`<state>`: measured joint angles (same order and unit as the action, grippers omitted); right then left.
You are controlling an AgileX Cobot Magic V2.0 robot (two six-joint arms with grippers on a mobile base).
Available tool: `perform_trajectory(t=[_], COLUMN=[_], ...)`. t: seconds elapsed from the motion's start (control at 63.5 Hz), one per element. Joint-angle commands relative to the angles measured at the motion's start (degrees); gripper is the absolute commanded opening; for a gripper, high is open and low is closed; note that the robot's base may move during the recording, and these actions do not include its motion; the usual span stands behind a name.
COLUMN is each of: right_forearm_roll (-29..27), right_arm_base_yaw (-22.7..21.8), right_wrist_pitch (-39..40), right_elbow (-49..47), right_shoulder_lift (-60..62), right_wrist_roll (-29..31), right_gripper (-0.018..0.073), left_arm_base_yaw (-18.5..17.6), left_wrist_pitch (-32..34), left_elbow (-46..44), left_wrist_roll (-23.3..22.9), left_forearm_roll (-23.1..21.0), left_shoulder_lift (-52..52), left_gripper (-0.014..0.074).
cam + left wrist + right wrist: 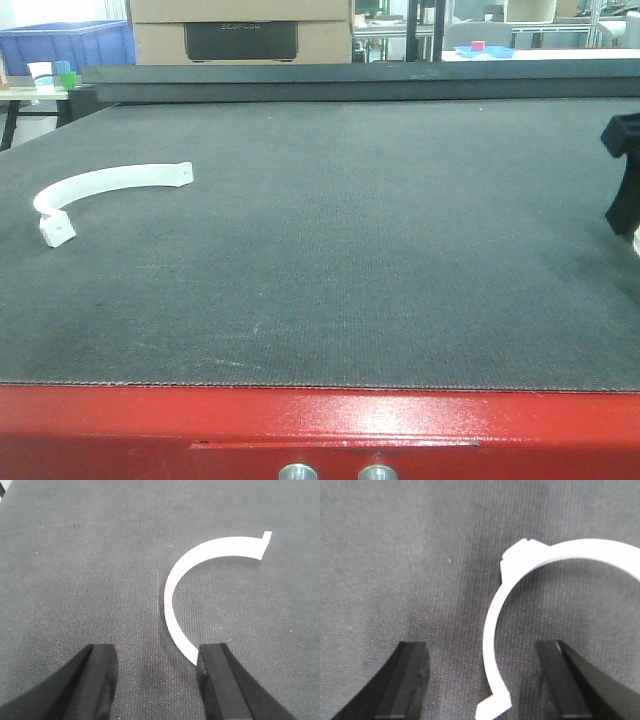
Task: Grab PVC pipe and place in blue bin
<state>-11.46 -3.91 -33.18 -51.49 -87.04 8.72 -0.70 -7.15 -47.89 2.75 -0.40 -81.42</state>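
Observation:
The PVC pipe piece [100, 184] is a white half-ring strip with small end tabs, lying flat at the left of the dark mat. In the left wrist view the same piece [220, 547] curves ahead, and its near end runs behind the right finger [220, 685]. My left gripper [157, 680] is open well above the mat with only mat between its fingers. A second white half-ring [489, 630] lies under my right gripper [480, 680], which is open with the ring's tabbed end between the fingers, untouched. The blue bin [70, 45] stands beyond the table's far left corner.
The dark mat [350, 240] covers the table, with a red front edge [320, 420]. My right arm's black body [625, 170] shows at the right border. Cardboard boxes [240, 30] and a blue tray [487, 50] stand behind the table.

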Motion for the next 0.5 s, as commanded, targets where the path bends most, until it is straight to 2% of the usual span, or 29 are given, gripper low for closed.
perform_trajectory(t=[0.0, 0.488], right_forearm_roll=[1.09, 2.33], right_arm_base_yaw=[-0.05, -0.05], right_wrist_pitch=[0.7, 3.68], right_elbow=[-0.48, -0.54], right_shoulder_lift=[-0.81, -2.93], right_wrist_roll=[0.38, 0.38], right_gripper=[0.033, 0.033], left_arm_base_yaw=[0.01, 0.01], left_wrist_pitch=[1.94, 5.99], left_elbow=[-0.4, -0.4], left_wrist_roll=[-0.22, -0.22], left_forearm_roll=[-0.42, -0.42], left_shoulder_lift=[-0.69, -1.22], left_gripper=[0.0288, 0.0288])
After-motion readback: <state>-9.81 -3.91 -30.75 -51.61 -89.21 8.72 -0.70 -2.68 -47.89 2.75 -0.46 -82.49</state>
